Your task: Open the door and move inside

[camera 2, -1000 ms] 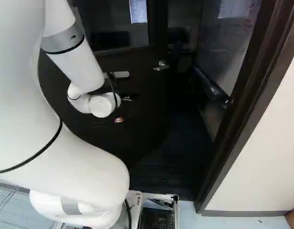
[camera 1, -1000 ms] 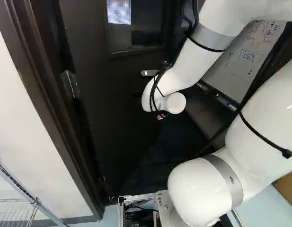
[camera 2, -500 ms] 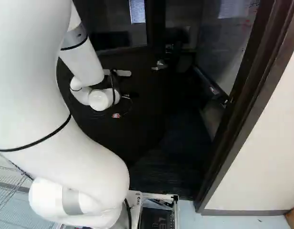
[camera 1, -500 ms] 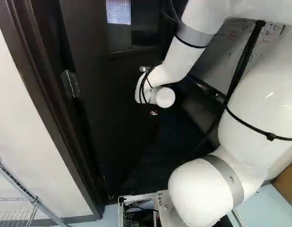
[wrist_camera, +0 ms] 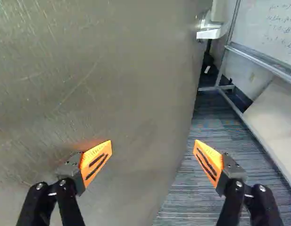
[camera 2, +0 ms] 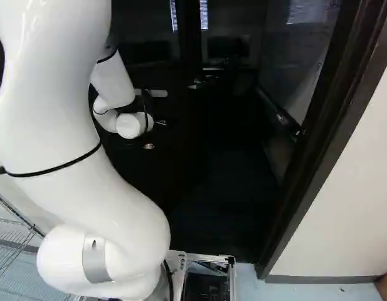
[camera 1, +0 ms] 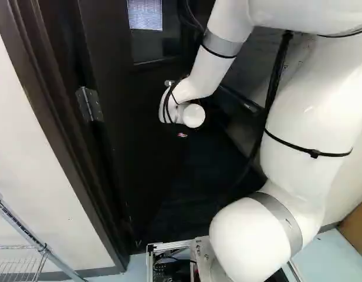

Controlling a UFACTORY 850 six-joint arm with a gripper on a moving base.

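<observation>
The dark door (camera 2: 171, 169) stands partly open, swung away from the base, with its hinge (camera 1: 88, 104) at the left of the left base view. My gripper (camera 2: 160, 123) is at the door's near face, mostly hidden by the wrist. In the wrist view the gripper (wrist_camera: 153, 149) is open with nothing held. One finger lies close over the door face (wrist_camera: 88, 70), with an orange glow beside it; contact cannot be told. The other finger is past the door's free edge, over the opening. The lever handle (wrist_camera: 210, 32) sits ahead of the fingers, near that edge, untouched.
The door frame (camera 2: 328, 169) bounds the opening on the right. Beyond the door are a carpeted floor (wrist_camera: 213, 141) and a whiteboard on a stand (wrist_camera: 272, 33). A wire rack (camera 1: 19, 267) stands by the wall left of the base.
The door has swung further open, its free edge shifting left in the right base view. My arm has reached farther forward with it, moving left in the left base view. The base has stayed put.
</observation>
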